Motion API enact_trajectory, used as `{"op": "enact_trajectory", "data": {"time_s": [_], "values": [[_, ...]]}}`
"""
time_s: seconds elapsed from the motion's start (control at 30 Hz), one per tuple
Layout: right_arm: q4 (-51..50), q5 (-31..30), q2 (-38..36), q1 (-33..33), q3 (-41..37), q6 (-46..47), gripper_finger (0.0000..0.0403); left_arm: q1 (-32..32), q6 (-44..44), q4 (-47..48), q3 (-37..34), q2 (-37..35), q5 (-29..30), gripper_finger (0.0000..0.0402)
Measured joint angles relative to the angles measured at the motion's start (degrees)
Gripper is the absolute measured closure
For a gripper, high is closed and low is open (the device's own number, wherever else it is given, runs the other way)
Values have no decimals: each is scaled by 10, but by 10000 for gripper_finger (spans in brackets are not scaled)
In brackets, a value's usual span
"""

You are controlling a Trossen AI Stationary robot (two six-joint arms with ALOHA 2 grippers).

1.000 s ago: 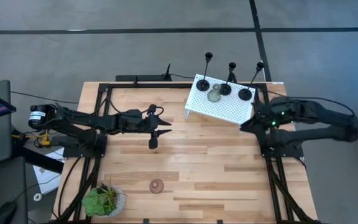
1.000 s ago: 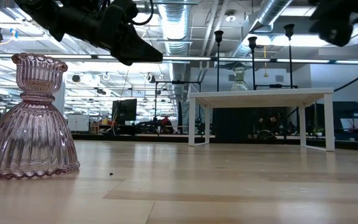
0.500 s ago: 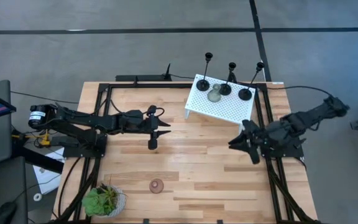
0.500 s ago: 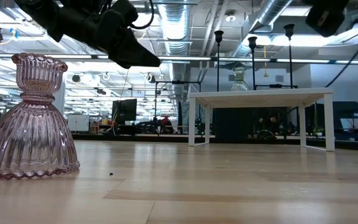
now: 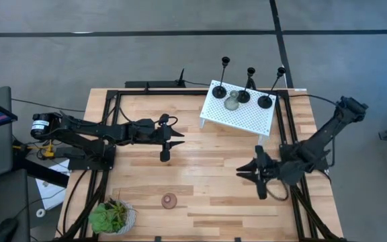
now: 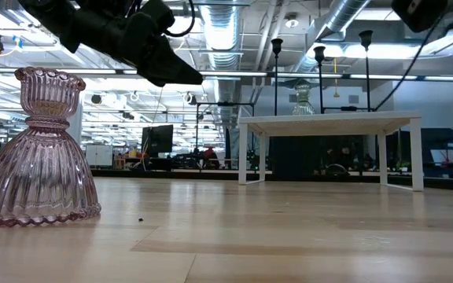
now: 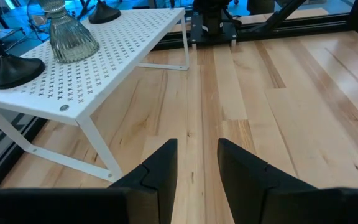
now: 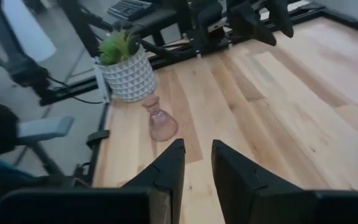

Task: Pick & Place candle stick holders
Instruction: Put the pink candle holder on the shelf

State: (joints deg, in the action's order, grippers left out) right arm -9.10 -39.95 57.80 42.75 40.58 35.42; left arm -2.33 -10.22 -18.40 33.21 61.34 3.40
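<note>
My left tool (image 5: 166, 142) hangs narrowly parted over mid-counter (image 5: 200, 181), the pinkish-brown holder (image 5: 170, 200) stands near the front edge, and my right tool (image 5: 252, 173), narrowly parted and empty, has swung from the stand (image 5: 247, 117) toward it.

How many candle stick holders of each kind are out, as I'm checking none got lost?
Tall black holders: 3
Grey-green glass holder: 1
Pink glass holder: 1
Total: 5
</note>
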Motion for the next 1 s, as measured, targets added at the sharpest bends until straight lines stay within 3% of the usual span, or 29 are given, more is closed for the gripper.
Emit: {"op": "enact_trajectory", "data": {"time_s": [0.27,0.53,0.8,1.0], "values": [[25,-70,97,12,31,-14,331,9,0,6,0,0,0,287],[53,-118,146,12,40,-15,331,17,0,56,0,0,-2,287],[41,-129,125,-6,40,-75,333,17,-18,72,0,0,-1,287],[-65,-110,25,-36,40,-99,355,15,-32,71,0,0,0,303]]}}
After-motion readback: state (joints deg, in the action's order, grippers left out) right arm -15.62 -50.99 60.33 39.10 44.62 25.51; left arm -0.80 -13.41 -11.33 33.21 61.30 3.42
